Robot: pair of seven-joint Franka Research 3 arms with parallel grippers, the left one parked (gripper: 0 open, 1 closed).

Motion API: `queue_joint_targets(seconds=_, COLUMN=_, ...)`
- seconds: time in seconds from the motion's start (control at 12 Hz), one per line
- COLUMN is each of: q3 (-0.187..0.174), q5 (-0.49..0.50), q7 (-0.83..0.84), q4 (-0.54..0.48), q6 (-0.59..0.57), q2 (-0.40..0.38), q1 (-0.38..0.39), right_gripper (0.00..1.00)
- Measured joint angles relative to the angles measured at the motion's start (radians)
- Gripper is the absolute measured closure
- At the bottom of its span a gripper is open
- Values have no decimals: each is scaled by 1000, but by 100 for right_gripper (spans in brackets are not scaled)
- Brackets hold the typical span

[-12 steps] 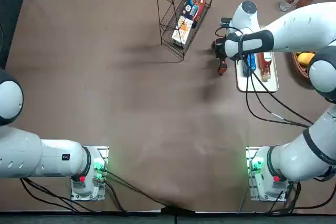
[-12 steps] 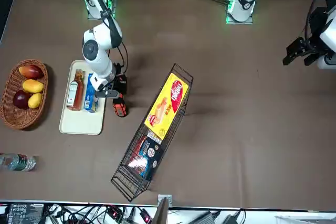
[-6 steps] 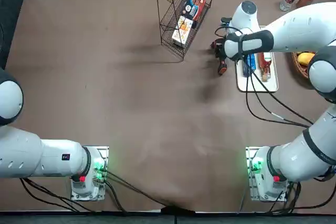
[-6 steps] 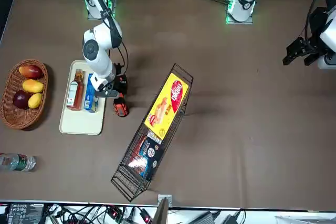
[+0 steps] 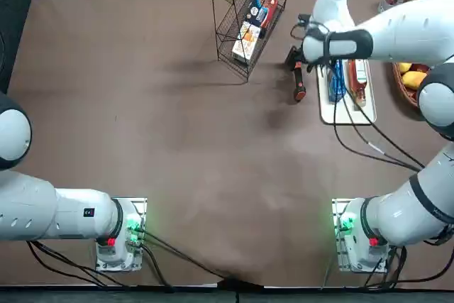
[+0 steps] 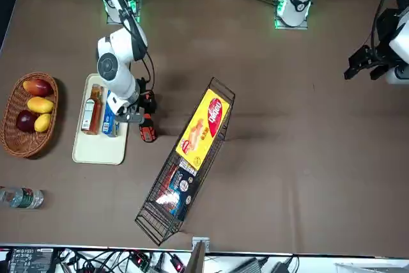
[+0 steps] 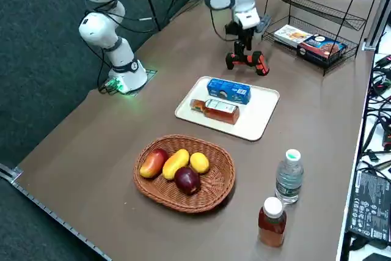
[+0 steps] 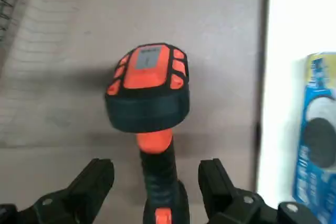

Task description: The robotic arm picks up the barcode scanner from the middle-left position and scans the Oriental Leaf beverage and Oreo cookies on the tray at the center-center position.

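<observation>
- Right hand (image 8: 157,167): just beside the tray (image 7: 259,112), on its left side, over the tabletop (image 5: 184,154); its two fingers stand apart, one on either side of the scanner's grip, with a visible gap at each side.
- Barcode scanner (image 8: 152,90) (one): left of the tray and off it, directly below the hand; its black grip lies between the fingers, and its orange-and-black end extends outward beyond them in the wrist view.
- Right arm (image 5: 404,33): reaches out from its base, nearer the robot than the tray, and bends at the elbow just short of the tray's near end; the forearm crosses over the tray's near part, and the hand is directed downward.
- Oreo cookies (image 7: 229,90) (one blue pack): on the tray, on the side nearer the hand.
- Oriental Leaf beverage (image 7: 220,111) (one amber bottle): lying on the tray, just right of the blue pack.
- Wicker basket (image 7: 214,200) (one): right of the tray, holding four fruits: two yellow, one red-and-yellow, one dark purple.
- Further bottles (two): beyond the tray as seen from the robot, one clear (image 7: 289,181), one amber with a white cap (image 7: 272,227).
- Wire rack (image 6: 150,215) (one): left of and beyond the tray, bearing boxes, including one yellow (image 6: 204,129).
</observation>
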Motion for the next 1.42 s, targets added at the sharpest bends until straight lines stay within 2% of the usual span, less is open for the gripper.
queue_joint_targets(seconds=0.25, q3=-17, q5=0, q7=5, q4=173, q6=-262, q2=-35, q1=-2, right_gripper=0)
queue_joint_targets(seconds=0.67, q3=-98, q5=-29, q7=-19, q4=300, q6=-454, q2=-104, q1=-11, right_gripper=0)
queue_joint_targets(seconds=1.0, q3=-163, q5=-38, q7=-157, q4=389, q6=-611, q2=-155, q1=-12, right_gripper=0)
queue_joint_targets(seconds=1.42, q3=-291, q5=-39, q7=-433, q4=550, q6=-831, q2=-170, q1=-17, right_gripper=0)
